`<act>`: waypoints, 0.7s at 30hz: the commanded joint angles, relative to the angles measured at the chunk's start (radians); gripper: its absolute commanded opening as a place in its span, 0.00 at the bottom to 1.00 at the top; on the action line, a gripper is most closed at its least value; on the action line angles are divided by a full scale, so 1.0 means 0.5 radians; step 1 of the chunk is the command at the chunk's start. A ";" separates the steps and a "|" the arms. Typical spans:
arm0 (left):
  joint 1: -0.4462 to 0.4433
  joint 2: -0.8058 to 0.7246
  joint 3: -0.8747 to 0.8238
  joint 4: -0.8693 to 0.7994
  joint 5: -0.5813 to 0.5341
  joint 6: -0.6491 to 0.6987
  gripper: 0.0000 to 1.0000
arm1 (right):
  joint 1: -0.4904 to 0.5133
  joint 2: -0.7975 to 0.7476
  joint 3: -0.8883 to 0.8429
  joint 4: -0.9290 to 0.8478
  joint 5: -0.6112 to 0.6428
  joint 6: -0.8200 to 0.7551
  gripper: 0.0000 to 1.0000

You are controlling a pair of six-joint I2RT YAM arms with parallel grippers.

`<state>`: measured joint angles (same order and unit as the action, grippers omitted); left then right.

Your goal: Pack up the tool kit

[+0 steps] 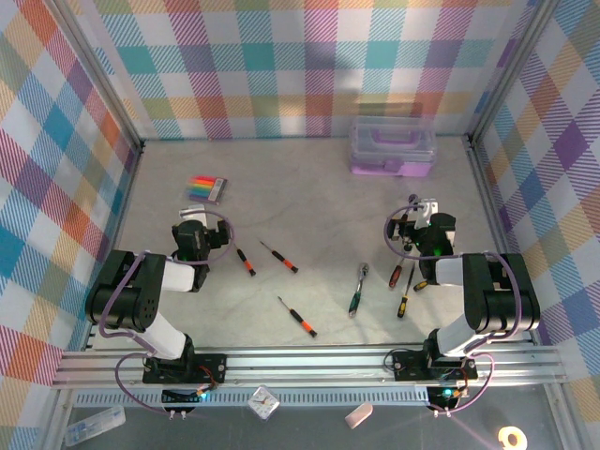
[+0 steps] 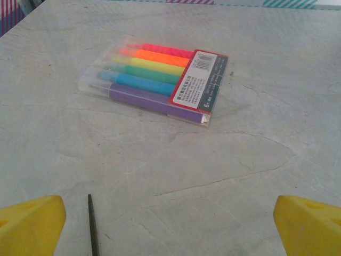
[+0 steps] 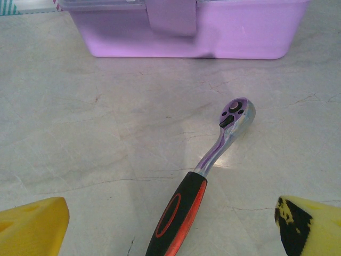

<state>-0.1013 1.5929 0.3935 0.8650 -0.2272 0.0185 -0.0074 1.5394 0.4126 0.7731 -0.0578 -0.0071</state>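
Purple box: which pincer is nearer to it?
Right. The right pincer sits just in front of the purple box; the left pincer is far across the table, by the marker pack.

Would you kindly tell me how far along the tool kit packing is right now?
Done: nothing yet; the purple box looks closed at the back. In hand: nothing; the left gripper and right gripper both have open, empty jaws, the right one facing a ratchet wrench in front of the box. Left: that wrench, a second ratchet wrench and the screwdrivers all lie on the table.
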 commanded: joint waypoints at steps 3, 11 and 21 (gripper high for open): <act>0.018 -0.029 0.021 0.016 0.016 -0.012 1.00 | -0.004 -0.021 0.037 0.019 -0.032 0.026 0.99; 0.018 -0.029 0.021 0.016 0.017 -0.011 1.00 | -0.005 -0.019 0.043 0.014 -0.032 0.029 0.99; 0.018 -0.065 0.036 -0.037 0.025 -0.009 1.00 | -0.005 -0.064 0.078 -0.091 -0.007 0.035 0.99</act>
<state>-0.1013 1.5917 0.3935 0.8635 -0.2272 0.0185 -0.0074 1.5368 0.4160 0.7609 -0.0574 -0.0067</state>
